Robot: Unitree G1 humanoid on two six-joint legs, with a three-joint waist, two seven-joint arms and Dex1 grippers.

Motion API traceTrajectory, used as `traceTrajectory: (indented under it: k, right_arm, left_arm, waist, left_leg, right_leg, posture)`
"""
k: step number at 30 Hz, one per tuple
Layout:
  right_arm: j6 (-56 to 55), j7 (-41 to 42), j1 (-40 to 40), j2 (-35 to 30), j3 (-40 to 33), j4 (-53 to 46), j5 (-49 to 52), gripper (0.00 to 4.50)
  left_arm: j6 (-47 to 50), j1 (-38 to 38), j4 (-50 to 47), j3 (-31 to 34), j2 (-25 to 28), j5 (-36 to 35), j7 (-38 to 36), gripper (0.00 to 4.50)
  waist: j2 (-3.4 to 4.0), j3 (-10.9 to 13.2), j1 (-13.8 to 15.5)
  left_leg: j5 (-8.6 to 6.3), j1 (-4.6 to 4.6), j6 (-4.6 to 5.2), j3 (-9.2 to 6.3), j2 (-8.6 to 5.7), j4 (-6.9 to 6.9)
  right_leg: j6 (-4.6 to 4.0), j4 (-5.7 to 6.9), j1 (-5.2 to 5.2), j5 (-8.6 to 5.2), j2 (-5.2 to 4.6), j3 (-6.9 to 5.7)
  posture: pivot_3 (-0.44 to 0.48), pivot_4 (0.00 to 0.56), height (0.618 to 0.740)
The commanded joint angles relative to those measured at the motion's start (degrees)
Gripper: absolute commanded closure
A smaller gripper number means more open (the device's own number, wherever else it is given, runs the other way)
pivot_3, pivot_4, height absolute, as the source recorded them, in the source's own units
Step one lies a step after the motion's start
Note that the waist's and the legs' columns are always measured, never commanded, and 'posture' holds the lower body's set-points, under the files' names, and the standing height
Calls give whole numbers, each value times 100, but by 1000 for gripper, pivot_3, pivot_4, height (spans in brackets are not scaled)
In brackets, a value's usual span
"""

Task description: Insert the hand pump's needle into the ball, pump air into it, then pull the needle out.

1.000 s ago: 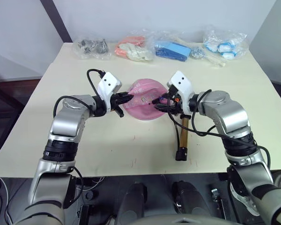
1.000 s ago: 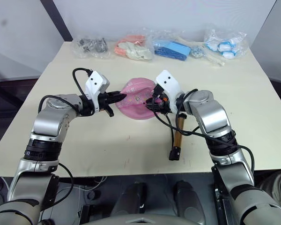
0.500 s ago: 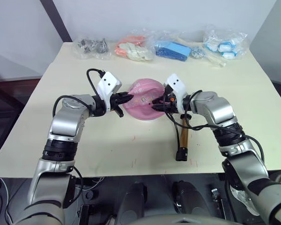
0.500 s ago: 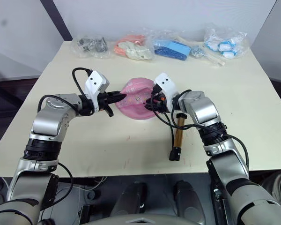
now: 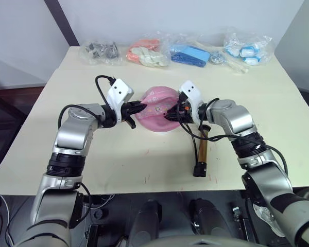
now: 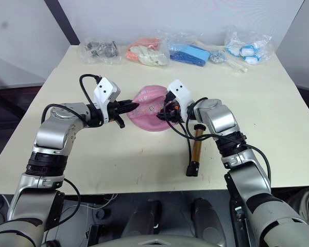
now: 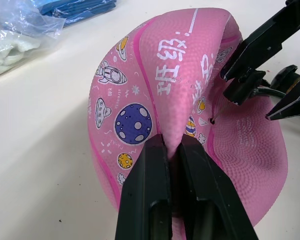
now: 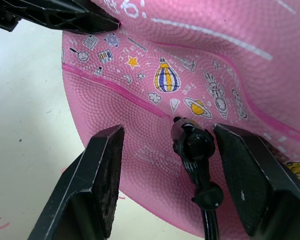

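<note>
- Pink rubber, slack and dented: the ball (image 5: 157, 109) lies near the middle of the table (image 5: 118, 159), between the two grippers.
- The left gripper (image 7: 172, 150) is pinched shut on a raised fold of the ball's skin, at the side facing the left arm.
- The right gripper (image 8: 165, 150) has its jaws spread wide apart at the opposite side; its fingers (image 8: 102, 172) stand on either side of the needle (image 8: 190, 145) without touching it.
- The needle's black fitting stands a little off the ball; the needle's tip sits at the skin near the seam line. Whether the pin is inside I cannot tell.
- The pump (image 5: 202, 149) lies flat on the table just beside the ball, on the robot's right, its hose (image 5: 188, 131) curling up to the needle.
- Clear bags (image 5: 144, 51) line the far edge.
</note>
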Motion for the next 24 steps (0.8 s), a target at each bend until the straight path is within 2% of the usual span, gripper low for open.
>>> traceTrajectory:
  k: [1,24]
  right_arm:
    - [-155,-13,-222,11,-2,-40,47,2523]
    - [-415,-65,-386,35,70,338,-32,2523]
  left_arm:
    - [25,61,12,-140,-5,4,-50,4500]
    - [0,65,11,-128,-5,9,-30,4500]
  waist:
    - [0,0,1]
    - [0,0,-1]
  left_leg:
    - [0,0,0,0,0,0]
    - [0,0,0,0,0,0]
  right_leg:
    - [0,0,0,0,0,0]
    - [0,0,0,0,0,0]
  posture:
    - [0,150,740]
    - [0,150,740]
